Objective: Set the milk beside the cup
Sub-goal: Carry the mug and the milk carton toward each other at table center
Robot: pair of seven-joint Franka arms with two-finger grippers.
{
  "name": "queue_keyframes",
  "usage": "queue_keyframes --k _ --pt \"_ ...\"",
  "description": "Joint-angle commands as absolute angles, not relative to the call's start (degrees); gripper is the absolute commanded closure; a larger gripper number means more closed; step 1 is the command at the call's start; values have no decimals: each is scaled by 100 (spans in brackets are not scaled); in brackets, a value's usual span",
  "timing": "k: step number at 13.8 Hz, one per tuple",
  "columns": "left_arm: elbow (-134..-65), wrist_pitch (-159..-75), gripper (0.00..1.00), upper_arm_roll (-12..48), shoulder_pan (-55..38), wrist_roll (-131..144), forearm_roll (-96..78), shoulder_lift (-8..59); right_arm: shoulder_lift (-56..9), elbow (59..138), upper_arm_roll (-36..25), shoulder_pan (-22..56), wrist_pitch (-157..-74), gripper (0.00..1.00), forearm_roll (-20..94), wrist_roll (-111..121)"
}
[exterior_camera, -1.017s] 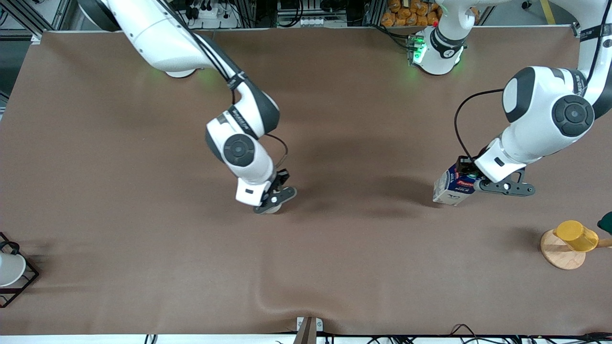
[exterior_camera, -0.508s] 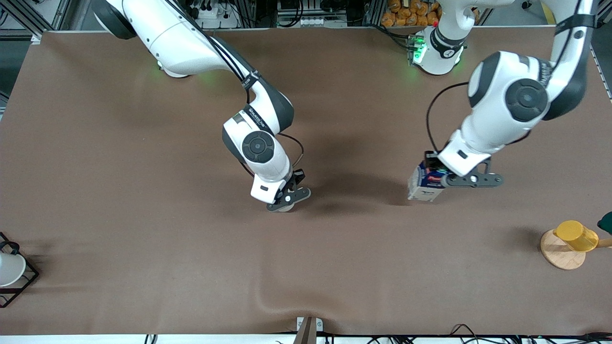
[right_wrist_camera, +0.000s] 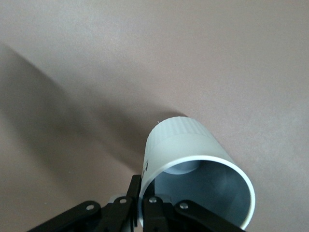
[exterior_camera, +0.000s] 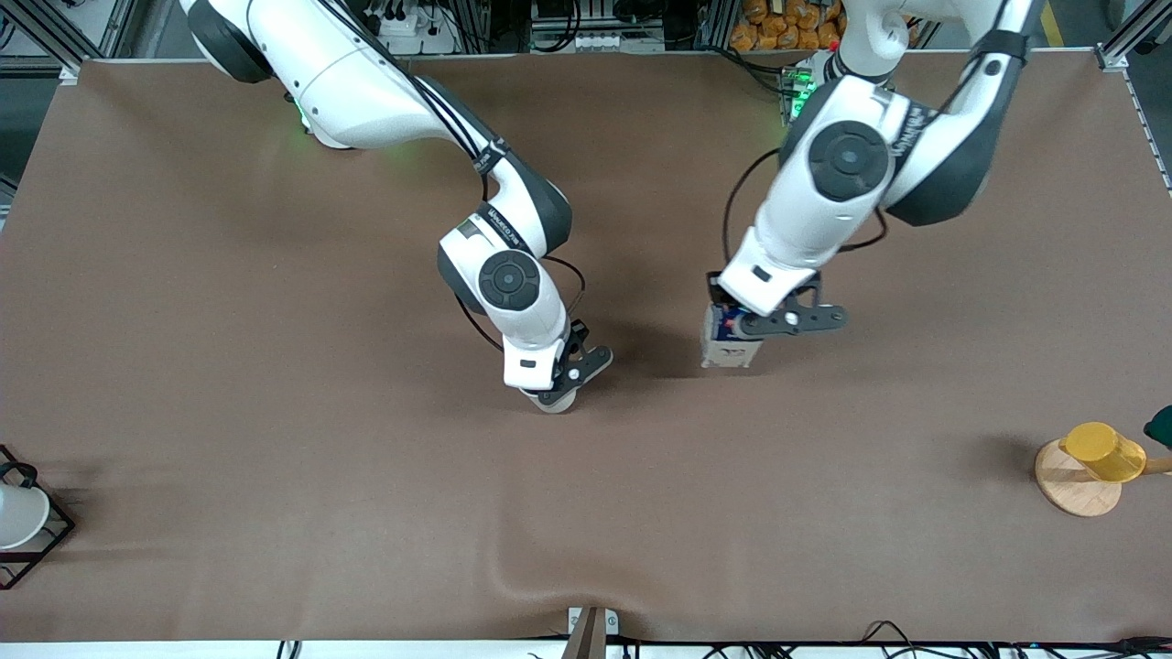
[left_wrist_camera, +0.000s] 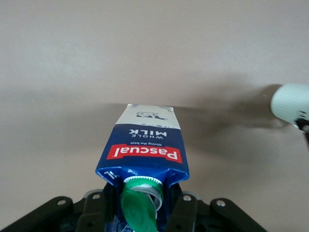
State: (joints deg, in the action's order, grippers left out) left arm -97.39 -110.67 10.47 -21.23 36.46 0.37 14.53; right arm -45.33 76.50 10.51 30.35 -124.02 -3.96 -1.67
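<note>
Brown worktop (exterior_camera: 275,412), frame centre: I hold the milk (exterior_camera: 728,340) in the left gripper (exterior_camera: 743,325), fingers clamped; right gripper (exterior_camera: 554,389) fingers pinch the cup (exterior_camera: 555,403) rim. Next: lower the milk beside the cup.

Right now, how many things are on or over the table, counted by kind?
Cups: 4 (cup, yellow cup, white cup, dark green cup)
Milk cartons: 1 (milk)
Wooden discs: 1 (wooden disc)
Wire racks: 1 (wire rack)
Total: 7

Even, bright overhead light falls on the brown worktop (exterior_camera: 275,384); soft dark shadows pool under both arms near its middle. Green glow marks the arm bases. Wrist views slightly soft, low in contrast, without glare.
</note>
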Motion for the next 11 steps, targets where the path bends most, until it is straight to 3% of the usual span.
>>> queue_keyframes --k 1,2,3,7,11 --pt "-9404 -10881 62 1002 -2329 3963 -26 1670 -4658 7427 984 3138 -12375 77 -571 -105" --pt "-9404 -10881 62 1002 -2355 4007 -35 1705 -4658 7427 984 3146 -12375 34 -580 -132" --pt "-9404 -10881 62 1002 -2425 4095 -35 1705 -4650 7444 984 3146 -12375 0 -606 -132" --pt "-9273 -10881 62 1011 -2609 4595 -53 1775 -4501 7436 1011 3164 -12358 0 -563 -158" --pt "-8658 -10881 62 1002 -3014 5236 -44 2319 -3974 7470 1037 3024 -12209 0 -483 -158"
